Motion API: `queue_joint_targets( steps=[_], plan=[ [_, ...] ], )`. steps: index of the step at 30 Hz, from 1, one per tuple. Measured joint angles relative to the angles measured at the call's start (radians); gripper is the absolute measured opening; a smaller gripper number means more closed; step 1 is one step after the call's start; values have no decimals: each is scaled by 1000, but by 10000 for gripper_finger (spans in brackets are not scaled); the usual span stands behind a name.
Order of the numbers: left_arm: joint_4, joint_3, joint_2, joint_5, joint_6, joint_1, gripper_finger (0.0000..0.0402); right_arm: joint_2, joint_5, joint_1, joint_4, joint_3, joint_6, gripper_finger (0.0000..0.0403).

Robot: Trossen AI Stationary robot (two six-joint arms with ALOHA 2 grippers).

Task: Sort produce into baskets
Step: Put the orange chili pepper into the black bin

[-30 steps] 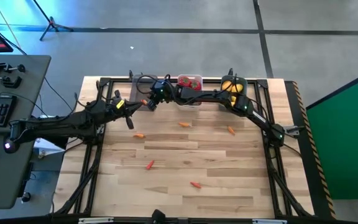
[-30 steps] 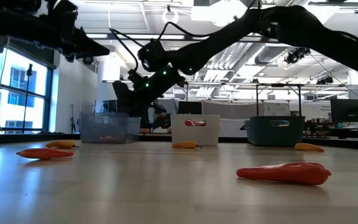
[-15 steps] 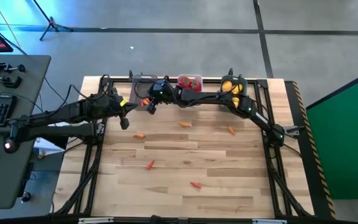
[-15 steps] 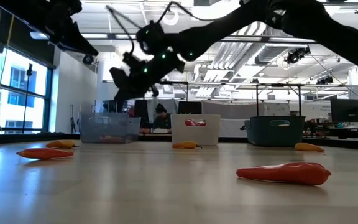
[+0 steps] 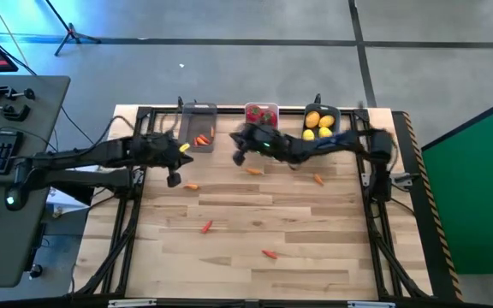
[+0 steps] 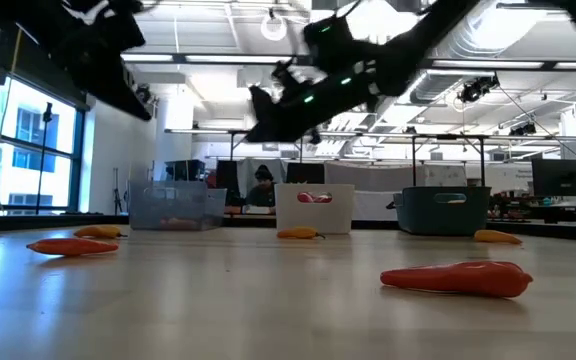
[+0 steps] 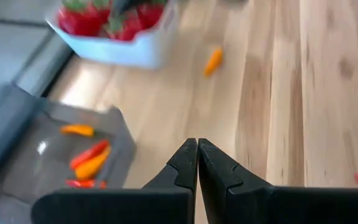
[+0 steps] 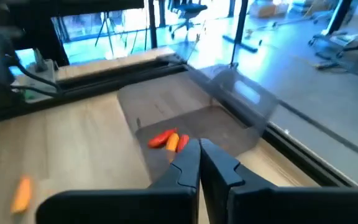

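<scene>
Both hands are closed with fingertips together, and nothing is held in either. The left hand (image 5: pixel 175 178) hangs above the surface (image 5: pixel 255 274), just beside the smoky grey bin (image 5: pixel 198 125). The right hand (image 5: pixel 240 156) is carried in the air in front of the white bin (image 5: pixel 262 109), between the grey bin and the white one.

Five slim orange-red pieces lie loose on the surface. The nearest to the left hand is the piece (image 5: pixel 192 186) just beside it, toward the surface's middle, with its long axis lying roughly across the surface. The nearest to the right hand is the piece (image 5: pixel 253 170) just beside it, on the side away from the bins; its axis also runs roughly crosswise. A third piece (image 5: pixel 318 179) lies under the right arm, well apart from the right hand and set slantwise. Two more (image 5: pixel 206 227) (image 5: pixel 269 253) lie farther out, toward the near edge, one closer to the left hand, the other closer to the right.

Contents of the bins:
- Smoky grey bin: several orange-red pieces (image 7: pixel 87 157).
- White bin: red strawberries (image 7: pixel 104 15) with green tops.
- Dark teal-grey bin (image 5: pixel 335 115): yellow lemons (image 5: pixel 317 124).

It is judged that only slim pieces remain to be sorted, all destined for the grey bin. Either hand must be opened before descent.
</scene>
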Motion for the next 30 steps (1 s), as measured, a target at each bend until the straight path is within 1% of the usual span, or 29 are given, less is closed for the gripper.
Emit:
queue_joint_targets(
  steps=[3,6,8,11,15,17,19,23,26,30],
  plan=[
    [-21,0,76,33,21,0,0,-139,48,46,63,-157,0,0],
    [-27,0,158,88,44,0,0,-267,95,101,74,-274,-8,0],
    [-29,0,210,116,45,-4,1,-342,130,141,68,-337,-21,0],
    [-44,0,278,116,46,-19,8,-444,194,201,70,-412,-35,0],
    [-101,23,361,114,45,-54,39,-546,267,275,68,-495,-37,0],
    [-113,38,398,102,46,-77,60,-580,305,305,67,-522,-37,0],
    [-128,44,434,67,46,-99,81,-600,332,329,67,-541,-36,0],
    [-128,51,502,-6,61,-132,118,-605,372,364,61,-549,-37,0],
    [-129,51,551,-18,56,-140,132,-605,378,374,59,-549,-37,0],
    [-129,50,604,-17,48,-140,134,-605,379,377,59,-549,-48,0]
  ],
)
